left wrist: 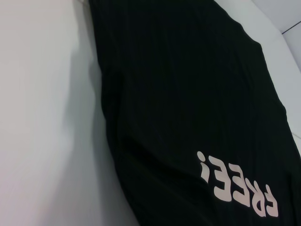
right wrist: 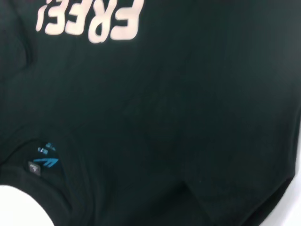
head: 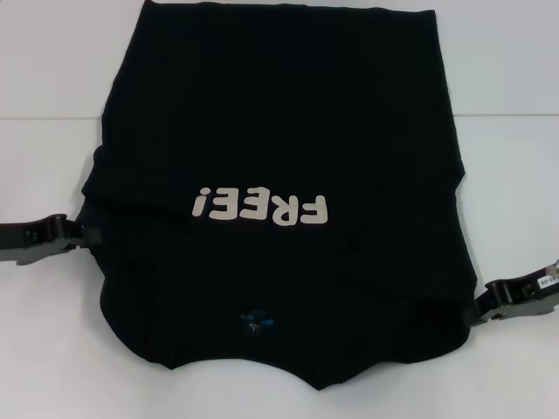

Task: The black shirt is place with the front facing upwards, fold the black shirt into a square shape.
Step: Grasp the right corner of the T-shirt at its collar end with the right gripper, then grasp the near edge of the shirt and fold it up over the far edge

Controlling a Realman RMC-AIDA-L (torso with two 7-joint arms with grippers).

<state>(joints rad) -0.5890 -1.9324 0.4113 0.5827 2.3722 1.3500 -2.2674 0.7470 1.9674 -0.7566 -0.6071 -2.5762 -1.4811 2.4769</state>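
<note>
Black shirt (head: 279,166): flat on white surface (head: 52,61), print up. Left hand (head: 87,234), right hand (head: 479,305): at side edges, grip cannot be told. Fold evenly, edges aligned.

The black shirt (head: 279,131) is matt cloth on a smooth white table (head: 507,157).

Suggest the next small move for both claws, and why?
Probably lift both side edges slightly and start drawing them inward. The black shirt lies flat, "FREE!" print up, sleeves apparently already tucked. The left claw and right claw sit at opposite edges; whether they grip fabric can't be seen.
</note>
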